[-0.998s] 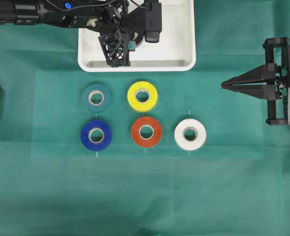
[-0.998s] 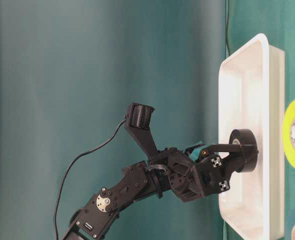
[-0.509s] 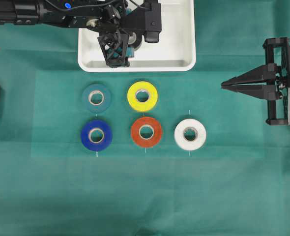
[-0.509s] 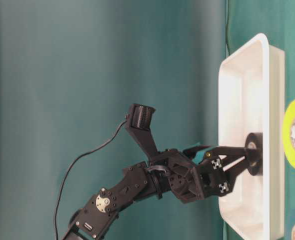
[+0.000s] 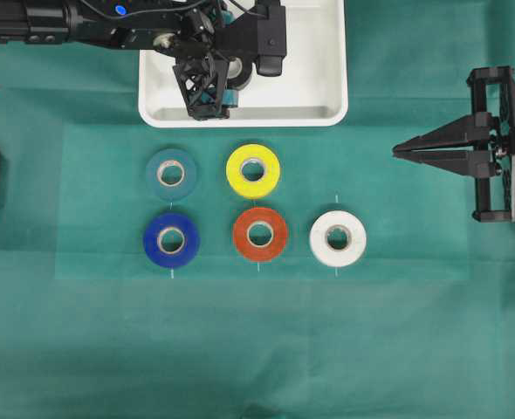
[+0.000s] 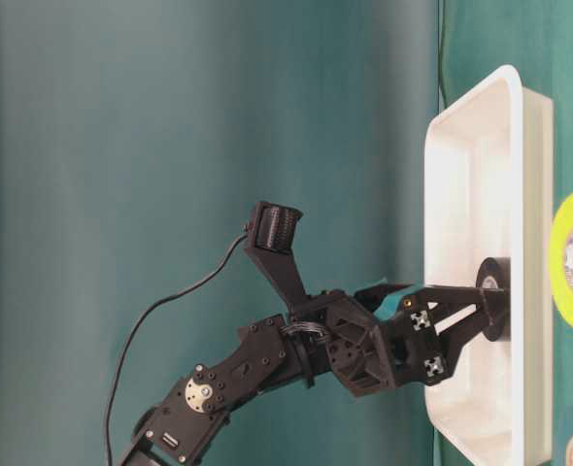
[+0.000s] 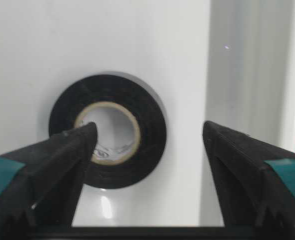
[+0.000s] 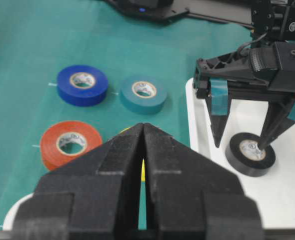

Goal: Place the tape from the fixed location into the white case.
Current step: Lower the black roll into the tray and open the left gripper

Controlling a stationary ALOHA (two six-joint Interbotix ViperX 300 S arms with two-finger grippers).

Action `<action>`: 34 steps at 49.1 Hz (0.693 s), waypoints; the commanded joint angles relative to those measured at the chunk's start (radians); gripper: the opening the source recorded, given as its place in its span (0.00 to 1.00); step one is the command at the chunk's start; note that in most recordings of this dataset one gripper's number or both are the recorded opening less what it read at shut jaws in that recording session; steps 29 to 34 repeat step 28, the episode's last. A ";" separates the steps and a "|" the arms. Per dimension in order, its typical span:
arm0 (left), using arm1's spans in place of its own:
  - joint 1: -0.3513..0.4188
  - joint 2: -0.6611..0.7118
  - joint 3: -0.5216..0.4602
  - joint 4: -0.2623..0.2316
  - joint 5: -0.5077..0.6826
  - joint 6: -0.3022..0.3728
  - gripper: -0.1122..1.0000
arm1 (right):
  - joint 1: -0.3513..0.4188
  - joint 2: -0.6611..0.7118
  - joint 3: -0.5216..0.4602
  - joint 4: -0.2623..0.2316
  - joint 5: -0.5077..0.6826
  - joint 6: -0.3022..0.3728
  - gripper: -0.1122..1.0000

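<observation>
While our left jaws [image 7: 147,150] stand apart, one finger tip over its core, the tape [image 7: 108,131] lies flat in the white case [image 5: 314,87] beneath them, so we lift straight away; our right jaws [image 8: 142,150] rest together.

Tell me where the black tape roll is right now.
The black tape roll lies flat on the floor of the white case, at the top of the overhead view, left of the case's centre, beneath the open fingers of the left gripper.

Black tape [image 7: 110,131] with a pale core on the white case [image 5: 310,87]; teal roll [image 5: 171,174], yellow roll [image 5: 253,169], blue roll [image 5: 171,239], orange roll [image 5: 260,233], white roll [image 5: 338,237] on green cloth [image 5: 257,349].
</observation>
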State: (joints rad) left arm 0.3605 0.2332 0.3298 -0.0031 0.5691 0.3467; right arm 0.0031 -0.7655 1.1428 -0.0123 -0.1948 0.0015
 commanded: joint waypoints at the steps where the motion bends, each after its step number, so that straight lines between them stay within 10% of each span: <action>1: -0.005 -0.063 -0.014 0.000 0.011 -0.003 0.84 | 0.002 0.002 -0.017 0.002 -0.008 0.002 0.10; 34: -0.035 -0.193 -0.095 0.000 0.210 -0.008 0.84 | 0.002 0.002 -0.018 0.002 -0.009 0.002 0.10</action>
